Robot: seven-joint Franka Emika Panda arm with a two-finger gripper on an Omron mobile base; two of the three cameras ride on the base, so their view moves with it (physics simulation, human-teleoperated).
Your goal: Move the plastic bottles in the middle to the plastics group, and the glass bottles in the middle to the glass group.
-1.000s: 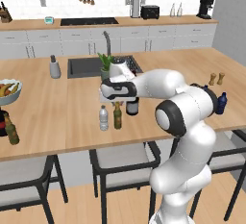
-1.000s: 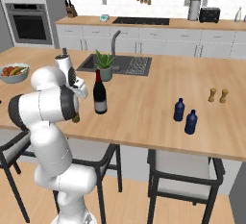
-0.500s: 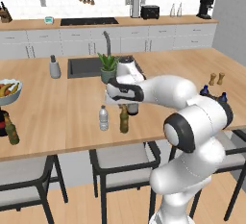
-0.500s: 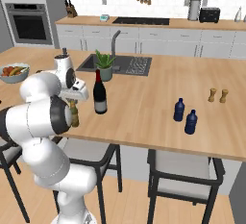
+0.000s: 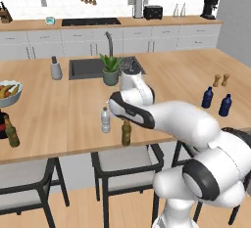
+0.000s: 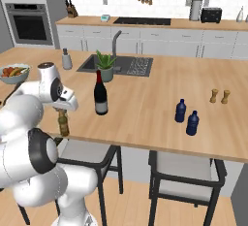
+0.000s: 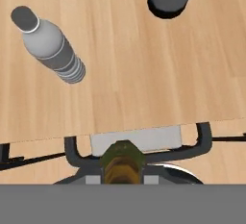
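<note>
My gripper (image 5: pixel 126 121) is shut on the neck of the small olive-brown beer bottle (image 5: pixel 126 134), which hangs upright at the counter's front edge. In the hand view its body sits just ahead of the hand, over a stool below. The clear water bottle (image 5: pixel 105 120) with a white cap stands just left of it, also seen from the hand (image 7: pixel 53 47). The tall wine bottle (image 6: pixel 100 94) stands to the right of my gripper (image 6: pixel 62 110). Two dark blue bottles (image 5: pixel 216 101) stand far right. Another beer bottle (image 5: pixel 12 135) stands at the far left edge.
A fruit bowl (image 5: pixel 7 93) sits at the far left. A sink (image 5: pixel 88 67), a potted plant (image 5: pixel 111 70) and a grey canister (image 5: pixel 56 69) lie behind the work area. Two wooden shakers (image 5: pixel 220 80) stand behind the blue bottles. Stools (image 5: pixel 122 161) line the counter's front.
The arm has carried the beer bottle from beside the water bottle toward the counter's front edge. The elbow has swung out. The other bottles have not moved.
</note>
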